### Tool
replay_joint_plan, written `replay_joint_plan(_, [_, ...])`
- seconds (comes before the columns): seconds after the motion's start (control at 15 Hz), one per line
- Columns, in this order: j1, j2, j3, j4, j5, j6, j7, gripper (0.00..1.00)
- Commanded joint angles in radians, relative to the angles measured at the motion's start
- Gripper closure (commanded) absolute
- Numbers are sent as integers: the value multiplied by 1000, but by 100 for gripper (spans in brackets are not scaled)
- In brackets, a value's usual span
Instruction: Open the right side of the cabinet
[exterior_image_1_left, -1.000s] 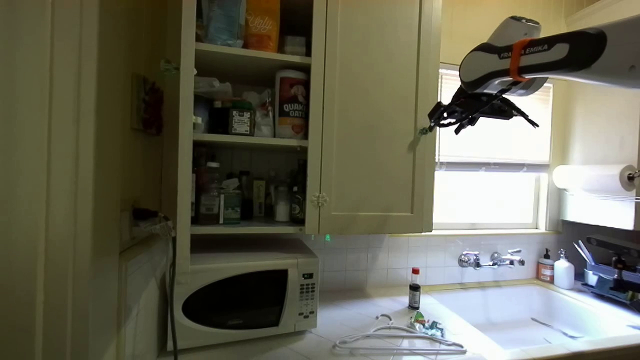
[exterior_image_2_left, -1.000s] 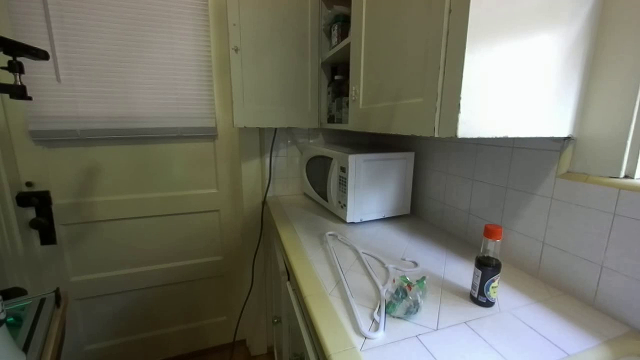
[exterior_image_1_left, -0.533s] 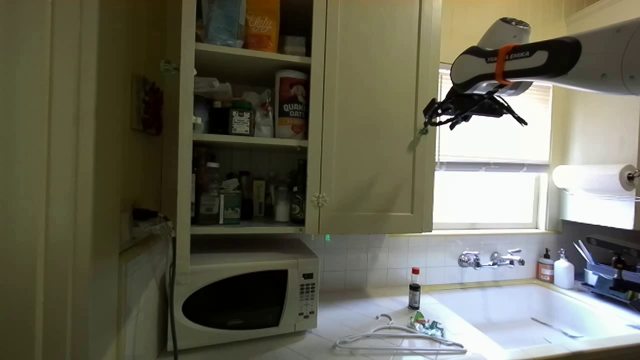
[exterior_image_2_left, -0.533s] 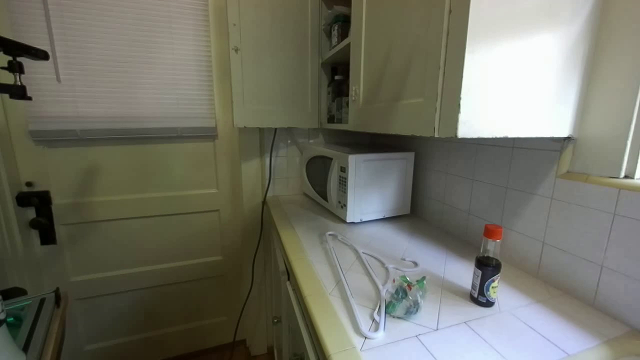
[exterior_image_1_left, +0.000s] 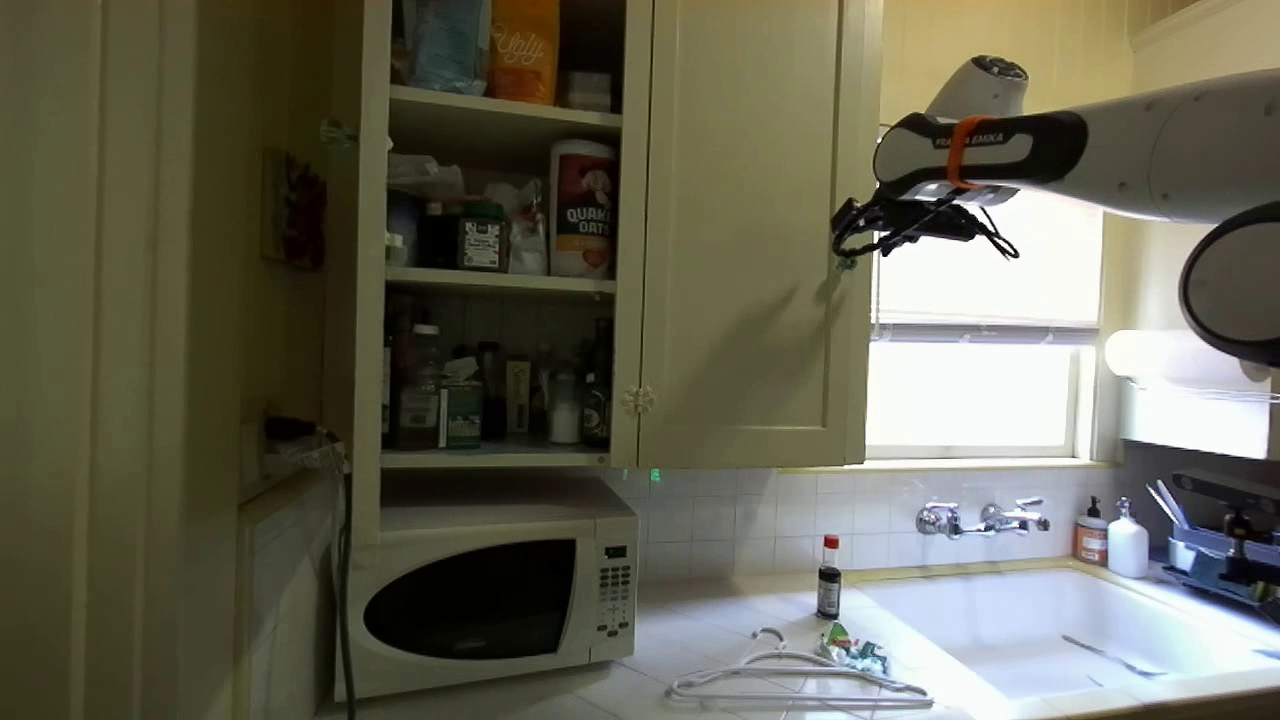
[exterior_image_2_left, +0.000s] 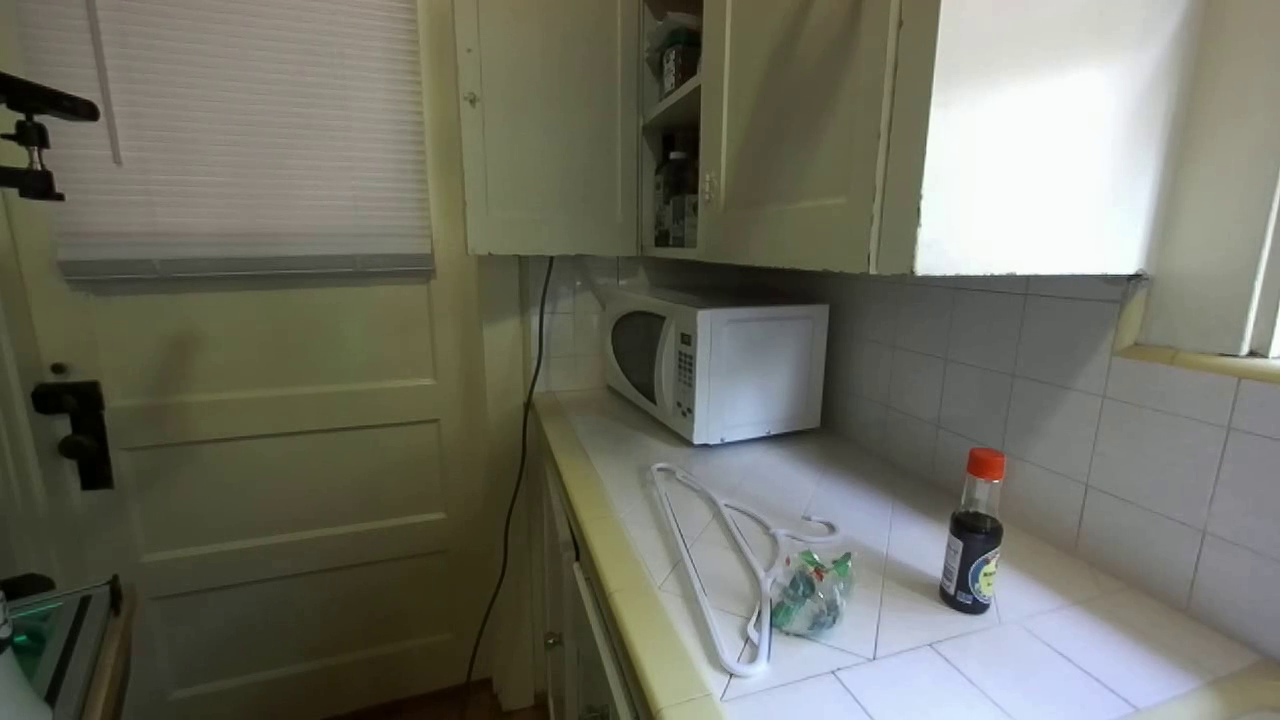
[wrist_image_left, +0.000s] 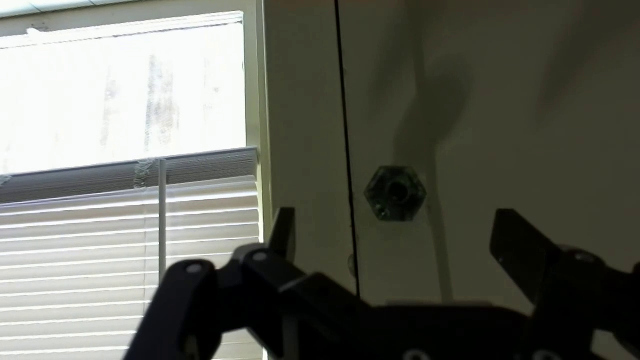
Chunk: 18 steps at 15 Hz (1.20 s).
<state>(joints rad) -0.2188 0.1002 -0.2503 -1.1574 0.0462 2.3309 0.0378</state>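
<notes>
Likely step: approach. Black two-fingered gripper (wrist_image_left: 393, 220), spread wide, faces the greenish hexagonal glass-like knob (wrist_image_left: 395, 194) on the closed cream-white panelled door (exterior_image_1_left: 745, 220). Next: advance, grip, pull.

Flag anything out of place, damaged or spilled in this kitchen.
A white clothes hanger lies on the kitchen counter, an odd spot for it, with a crumpled bag beside it. The cabinet looks chipped along its lower edges. I see no spill.
</notes>
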Motion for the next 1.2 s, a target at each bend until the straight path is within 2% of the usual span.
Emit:
replay_joint_plan(0.0, [-18,72,-4,105,39,-43,-8,0])
replay_joint_plan(0.13, [-19,78,-2,114,31,-50,-7,9])
replay_joint_plan(0.27, [-13,72,0,98,15,-48,-5,7])
replay_joint_plan(0.33, [-12,65,2,85,17,-46,-8,11])
replay_joint_plan(0.4, [-9,55,4,68,17,-46,-8,27])
replay_joint_plan(0.47, [-7,48,5,55,14,-47,-7,35])
replay_joint_plan(0.53, [-4,40,8,39,15,-48,-10,39])
replay_joint_plan(0.67, [1,27,12,7,8,-40,-7,56])
replay_joint_plan(1.0, [3,0,9,-51,-1,-9,9,93])
replay_joint_plan(1.13, [4,-14,8,-60,-9,1,13,92])
